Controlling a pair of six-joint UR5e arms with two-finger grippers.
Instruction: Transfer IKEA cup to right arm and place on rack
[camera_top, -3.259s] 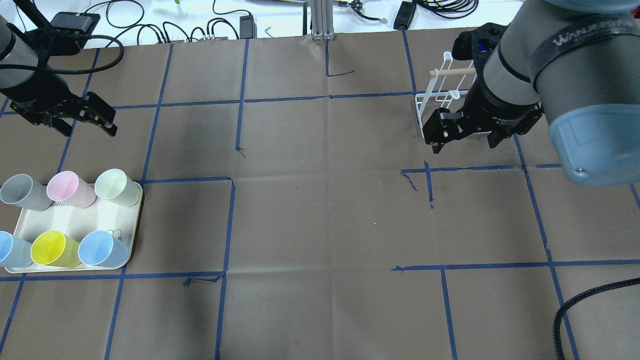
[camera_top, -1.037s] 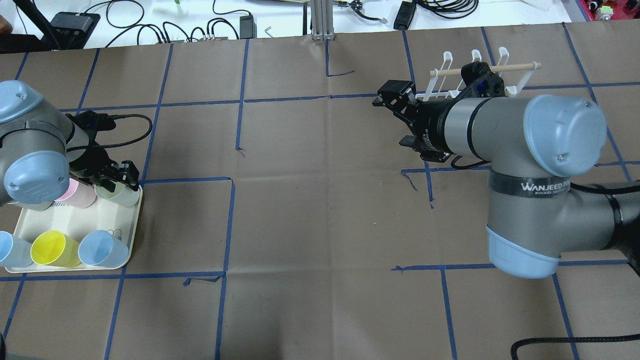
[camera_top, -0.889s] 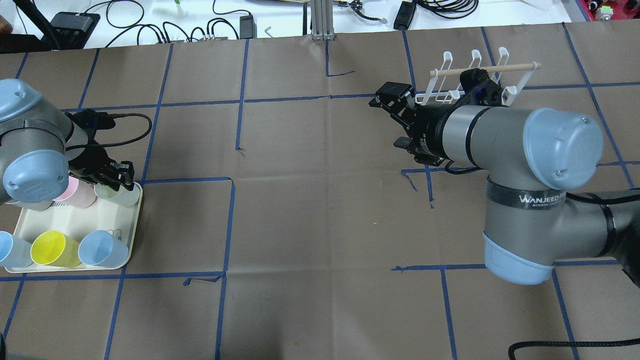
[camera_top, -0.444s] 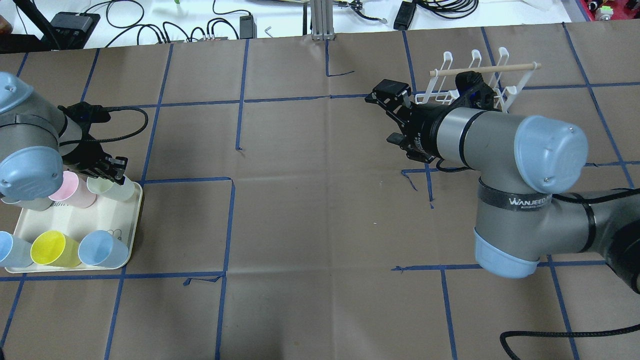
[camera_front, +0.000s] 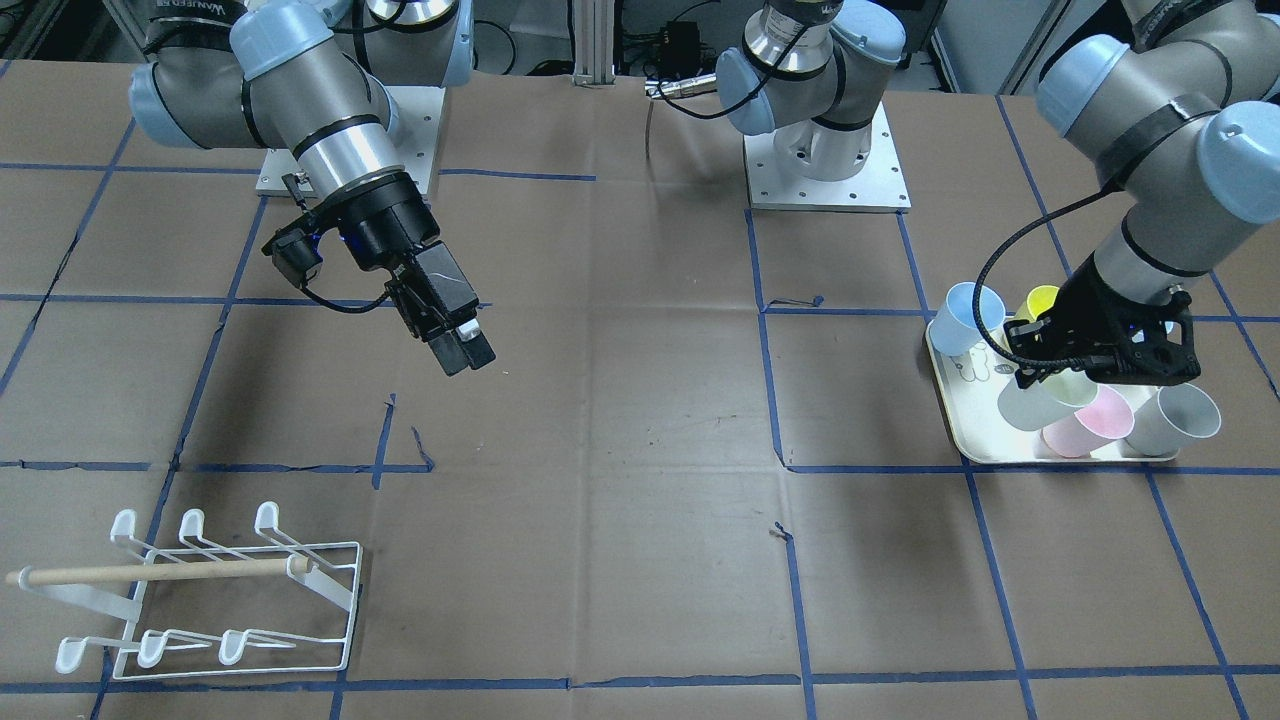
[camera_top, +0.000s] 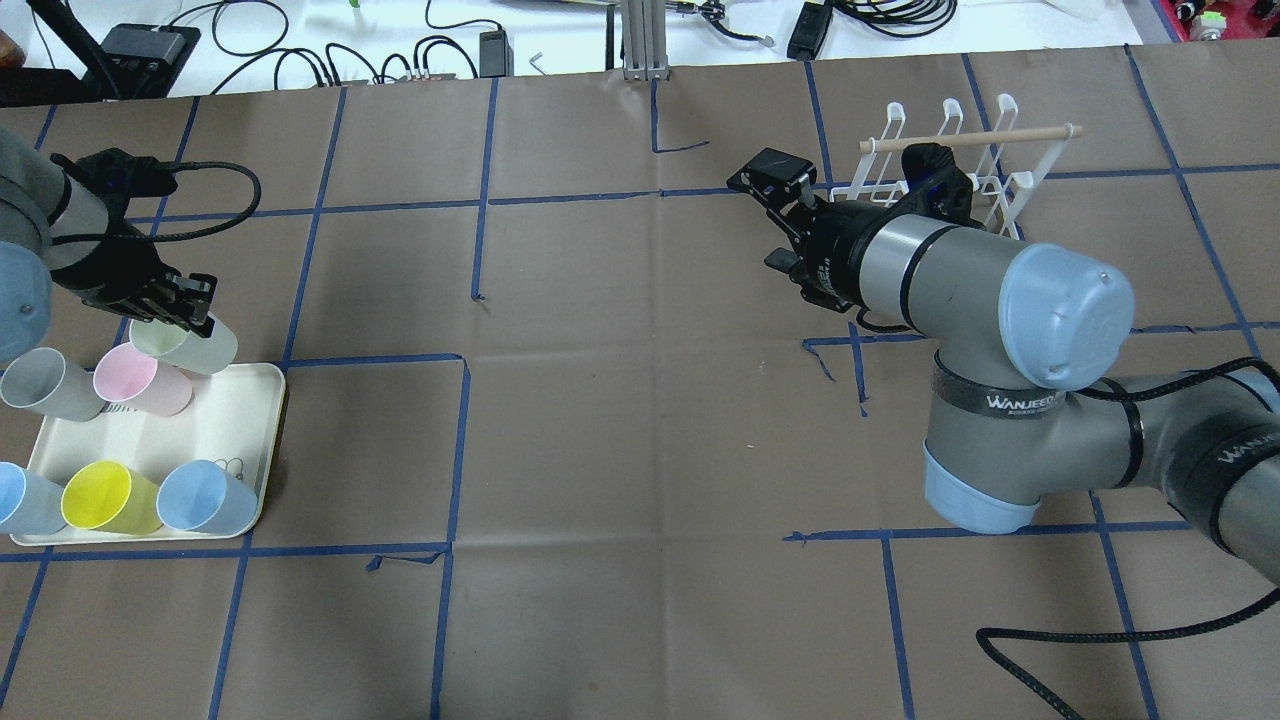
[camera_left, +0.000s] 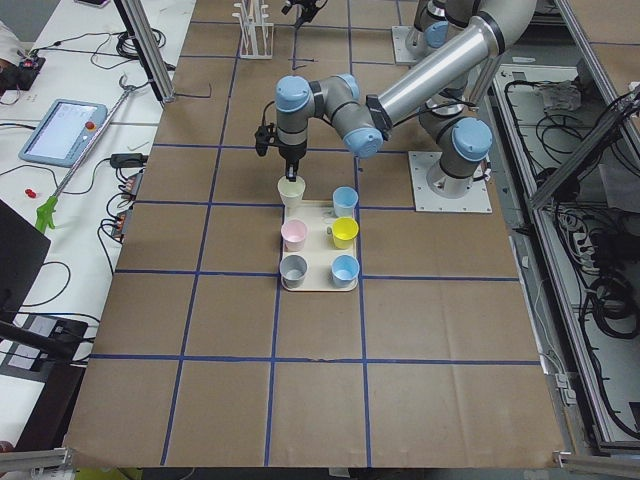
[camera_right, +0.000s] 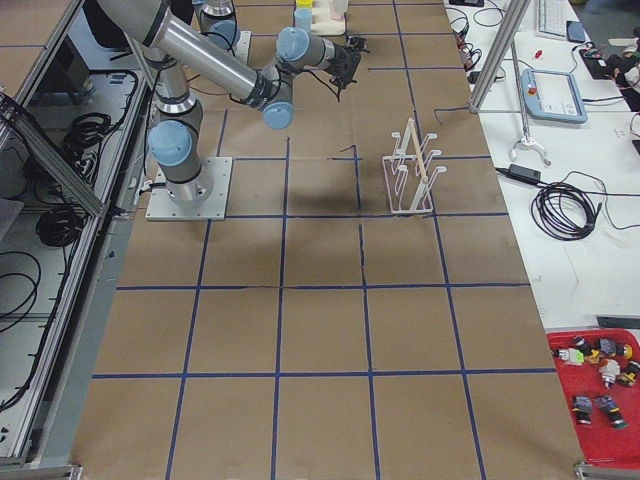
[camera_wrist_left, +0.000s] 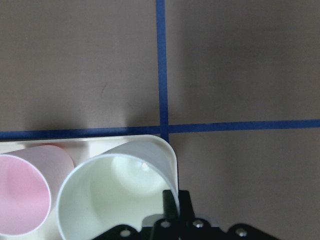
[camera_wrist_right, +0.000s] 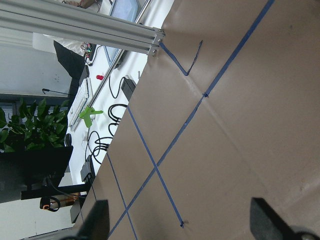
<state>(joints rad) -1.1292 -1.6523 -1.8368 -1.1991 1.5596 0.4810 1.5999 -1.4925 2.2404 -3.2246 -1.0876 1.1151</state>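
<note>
A pale green IKEA cup (camera_top: 188, 343) hangs tilted just above the far corner of the white tray (camera_top: 232, 412), with my left gripper (camera_top: 178, 316) shut on its rim. In the left wrist view one finger (camera_wrist_left: 172, 202) presses the cup (camera_wrist_left: 107, 200) at its rim. The front view shows the same cup (camera_front: 1043, 402) under the left gripper (camera_front: 1098, 358). My right gripper (camera_top: 765, 222) hovers open and holds nothing, pointing toward the table's middle, just left of the white wire rack (camera_top: 950, 168). The right wrist view shows its two fingertips (camera_wrist_right: 94, 216) wide apart.
Several cups stay on the tray (camera_front: 975, 456): grey (camera_top: 45, 383), pink (camera_top: 140, 380), yellow (camera_top: 105, 497) and two blue (camera_top: 203, 497). The rack (camera_front: 215, 600) stands at the far right with its wooden handle on top. Cables lie along the table's back edge.
My left gripper came down on the pale green cup, shut on its rim and lifted it back and left off the tray. The right arm swung its gripper out beside the rack.
</note>
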